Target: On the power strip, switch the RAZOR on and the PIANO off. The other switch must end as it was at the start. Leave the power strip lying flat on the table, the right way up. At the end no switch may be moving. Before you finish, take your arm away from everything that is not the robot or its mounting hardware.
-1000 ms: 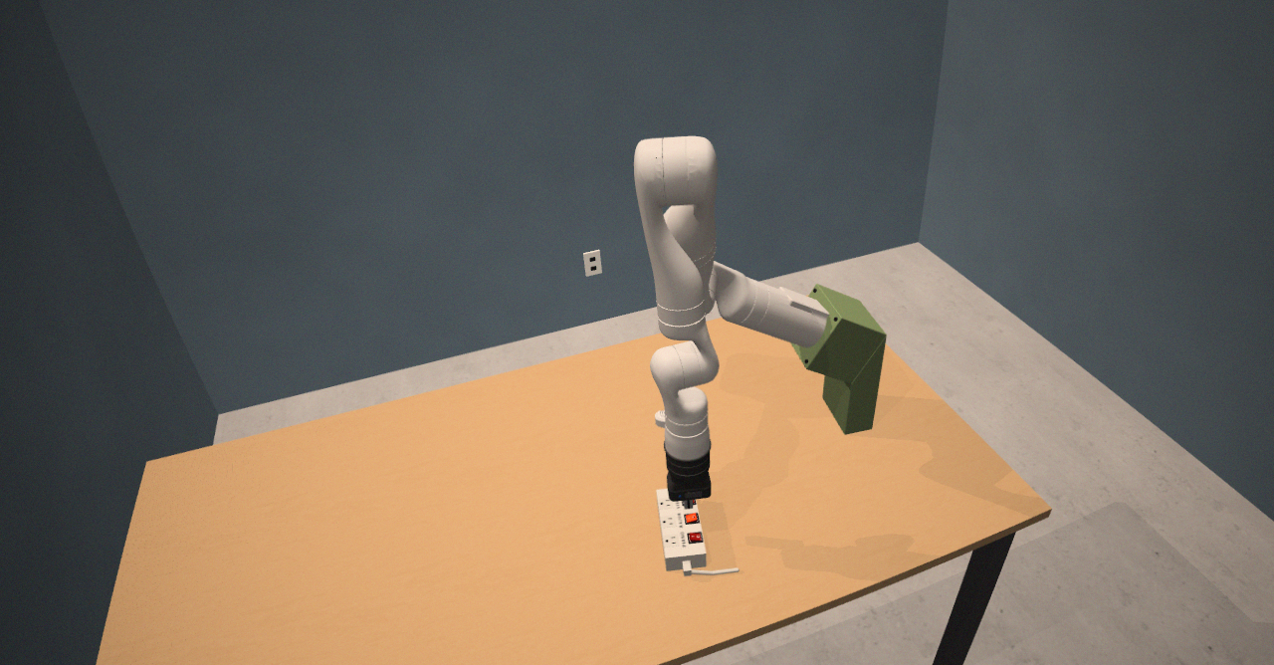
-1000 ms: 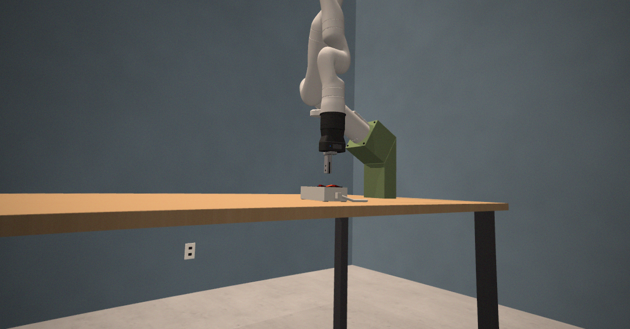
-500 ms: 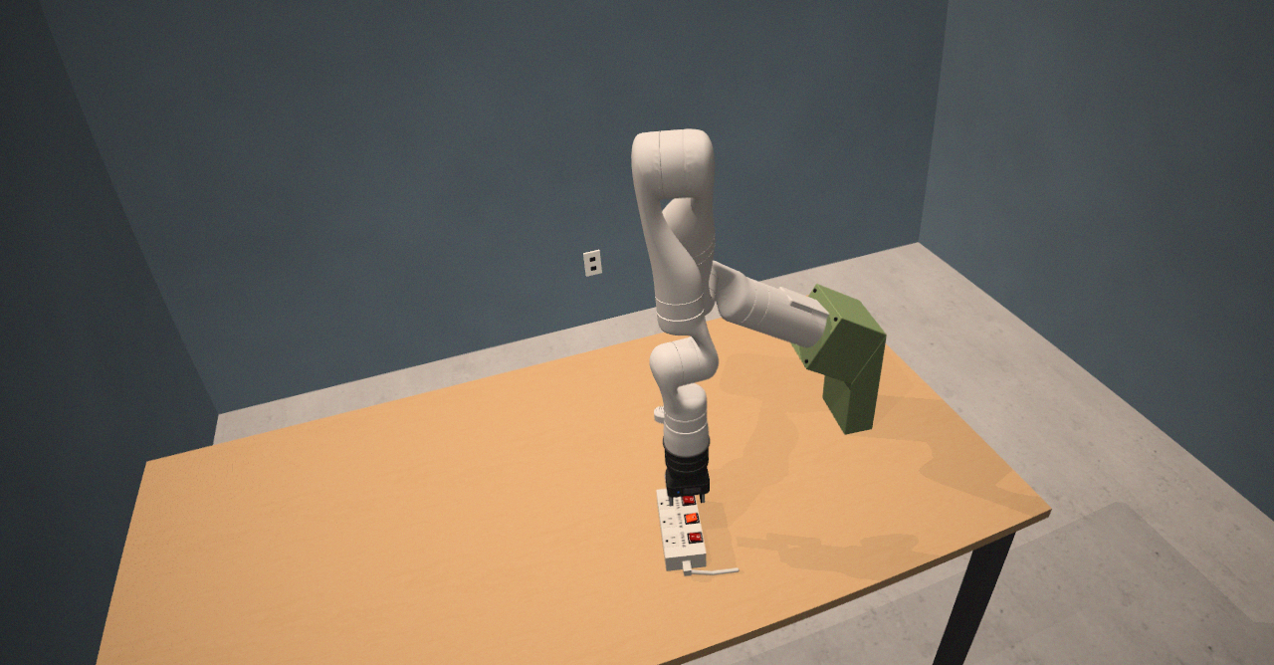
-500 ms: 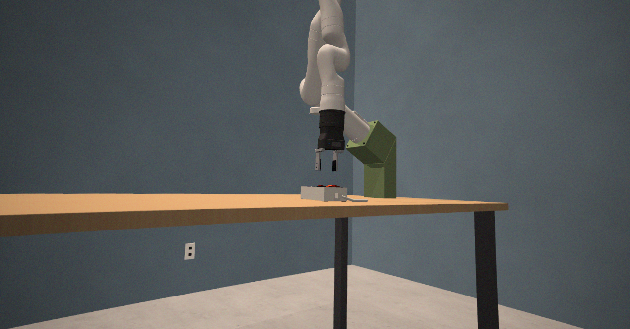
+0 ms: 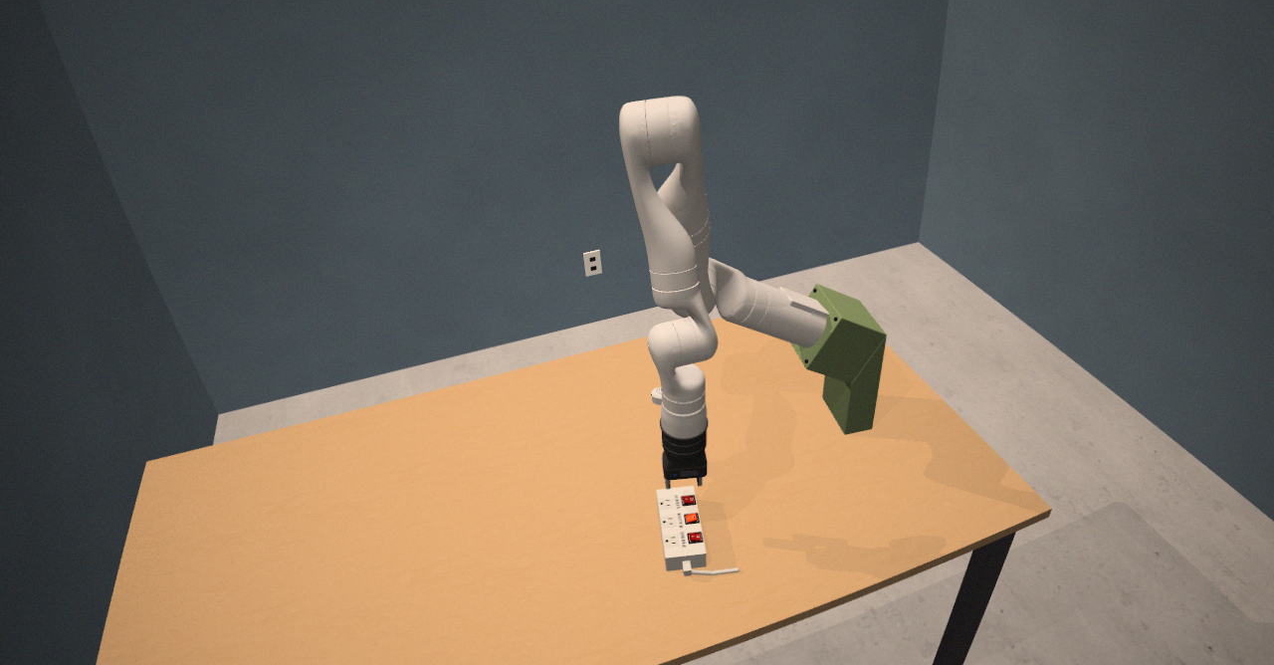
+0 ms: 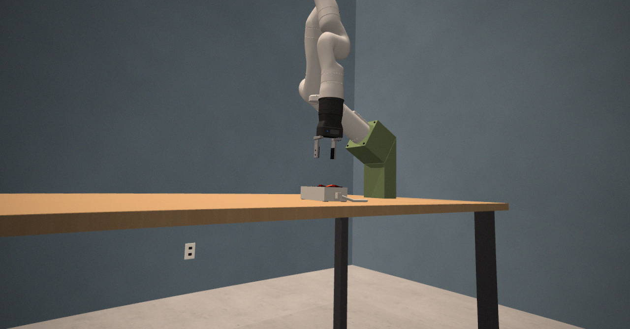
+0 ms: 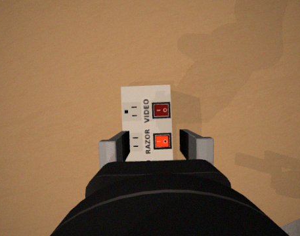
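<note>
The white power strip (image 5: pixel 670 532) (image 6: pixel 318 192) (image 7: pixel 134 96) lies flat on the table, switches up. In the wrist view the RAZOR switch (image 7: pixel 162 141) glows bright red and the VIDEO switch (image 7: pixel 161 110) beyond it is dark red. The PIANO end is hidden under my gripper body there. In the top view the middle switch (image 5: pixel 690 516) looks bright, and the switch at the cable end (image 5: pixel 694 537) and the far one (image 5: pixel 688 499) look darker. My gripper (image 5: pixel 682 483) (image 6: pixel 323 152) (image 7: pixel 154 140) is open and empty. It points straight down, well above the strip, over the RAZOR switch.
The arm's green pedestal (image 5: pixel 846 357) (image 6: pixel 378 164) stands on the orange table (image 5: pixel 356 528) (image 6: pixel 132 203) behind the strip. A short grey cable stub (image 5: pixel 717 570) (image 6: pixel 357 200) sticks out of the strip's near end. The table's front right edge is close by.
</note>
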### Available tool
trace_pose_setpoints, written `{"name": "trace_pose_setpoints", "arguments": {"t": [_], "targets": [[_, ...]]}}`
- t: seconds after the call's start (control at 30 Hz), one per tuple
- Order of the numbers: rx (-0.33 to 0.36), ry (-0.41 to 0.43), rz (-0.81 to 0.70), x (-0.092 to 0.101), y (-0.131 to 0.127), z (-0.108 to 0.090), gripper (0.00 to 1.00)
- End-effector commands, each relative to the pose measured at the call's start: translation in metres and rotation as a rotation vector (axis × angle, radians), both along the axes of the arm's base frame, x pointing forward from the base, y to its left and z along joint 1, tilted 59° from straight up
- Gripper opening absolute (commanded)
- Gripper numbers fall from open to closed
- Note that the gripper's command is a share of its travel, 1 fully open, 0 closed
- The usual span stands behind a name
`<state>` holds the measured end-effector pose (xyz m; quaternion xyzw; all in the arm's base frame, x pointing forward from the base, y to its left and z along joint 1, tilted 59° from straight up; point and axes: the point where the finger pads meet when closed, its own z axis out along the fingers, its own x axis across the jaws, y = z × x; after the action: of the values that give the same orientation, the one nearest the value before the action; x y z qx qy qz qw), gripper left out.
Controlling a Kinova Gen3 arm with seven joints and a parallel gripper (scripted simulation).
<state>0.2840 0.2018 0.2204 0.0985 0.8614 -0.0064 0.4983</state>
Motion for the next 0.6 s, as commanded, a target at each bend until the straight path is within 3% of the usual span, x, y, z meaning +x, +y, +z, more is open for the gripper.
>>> {"name": "trace_pose_setpoints", "arguments": {"t": [0.0,0.57], "targets": [[0.009,0.007,0.037,-0.016,0.013,0.005,1.0],[0.009,0.007,0.037,-0.046,0.016,0.023,1.0]]}}
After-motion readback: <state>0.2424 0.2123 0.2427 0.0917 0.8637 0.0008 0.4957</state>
